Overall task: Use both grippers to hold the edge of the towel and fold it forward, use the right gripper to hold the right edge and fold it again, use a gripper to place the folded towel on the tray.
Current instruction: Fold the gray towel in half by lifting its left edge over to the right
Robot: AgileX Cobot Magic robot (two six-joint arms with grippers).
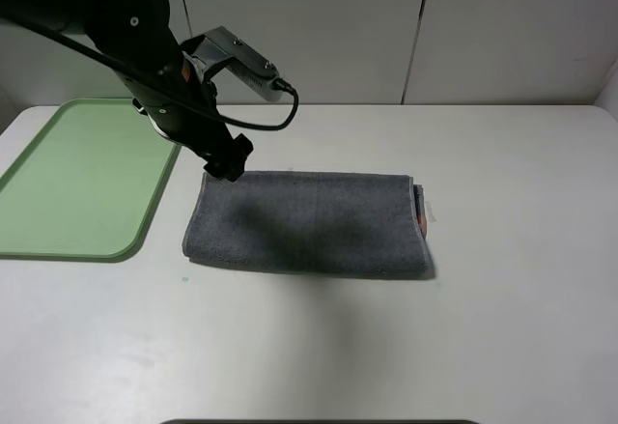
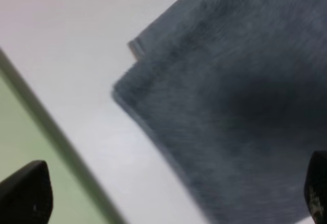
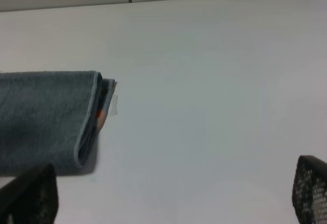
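Left gripper (image 1: 229, 161) spread wide and empty, hovering over the folded towel's (image 1: 307, 223) far left corner, tray (image 1: 82, 178) just beside it. Right gripper (image 3: 169, 193) wide too, towel's layered end just ahead, untouched.

Left end effector (image 1: 229, 165) over towel (image 1: 309, 226) far-left corner; table (image 1: 521, 212) right of towel open.

White matte table (image 1: 521, 327), pale wall panels (image 1: 309, 28) behind its far edge, dark vertical seams (image 1: 421, 28) between panels, diffuse overhead lighting
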